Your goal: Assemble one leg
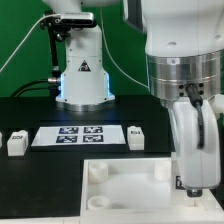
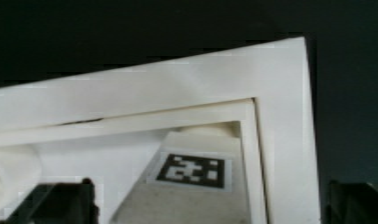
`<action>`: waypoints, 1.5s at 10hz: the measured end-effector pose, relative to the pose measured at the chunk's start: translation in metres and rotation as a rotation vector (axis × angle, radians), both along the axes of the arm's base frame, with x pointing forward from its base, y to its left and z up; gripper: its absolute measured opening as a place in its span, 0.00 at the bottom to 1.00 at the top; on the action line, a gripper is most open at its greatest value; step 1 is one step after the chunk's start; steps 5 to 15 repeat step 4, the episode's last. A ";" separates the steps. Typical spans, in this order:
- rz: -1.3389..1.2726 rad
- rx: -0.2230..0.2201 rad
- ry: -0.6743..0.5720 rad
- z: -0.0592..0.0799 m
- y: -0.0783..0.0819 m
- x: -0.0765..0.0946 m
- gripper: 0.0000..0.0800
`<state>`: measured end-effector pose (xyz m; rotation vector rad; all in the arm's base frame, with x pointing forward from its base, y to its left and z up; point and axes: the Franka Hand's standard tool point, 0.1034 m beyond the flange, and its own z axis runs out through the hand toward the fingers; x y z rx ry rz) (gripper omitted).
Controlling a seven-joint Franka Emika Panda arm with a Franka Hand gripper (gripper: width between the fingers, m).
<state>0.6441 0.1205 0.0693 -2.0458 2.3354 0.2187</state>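
Two legs stand on the black table beside the marker board (image 1: 75,136): one leg (image 1: 17,143) at its left end, another leg (image 1: 136,136) at its right end. Each is a small white block with a tag. My gripper (image 1: 190,184) hangs low over the right edge of the large white square part (image 1: 120,185). In the wrist view the gripper (image 2: 204,208) is open, its dark fingers (image 2: 61,200) wide apart over the part's corner frame (image 2: 284,110). A pale surface with a tag (image 2: 195,168) lies between them, touching neither finger. I cannot tell whether it is a leg.
The arm's base (image 1: 82,80) stands at the back behind the marker board. A third small white block (image 1: 3,138) shows at the exterior view's left edge. A round socket (image 1: 96,171) sits in the large part's near-left corner. A green wall stands behind.
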 end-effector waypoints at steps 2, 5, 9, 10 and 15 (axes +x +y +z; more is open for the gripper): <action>0.162 0.011 -0.020 0.000 0.000 0.000 0.81; 0.151 0.011 -0.019 0.000 0.001 0.000 0.81; 0.151 0.011 -0.019 0.000 0.001 0.000 0.81; 0.151 0.011 -0.019 0.000 0.001 0.000 0.81; 0.151 0.011 -0.019 0.000 0.001 0.000 0.81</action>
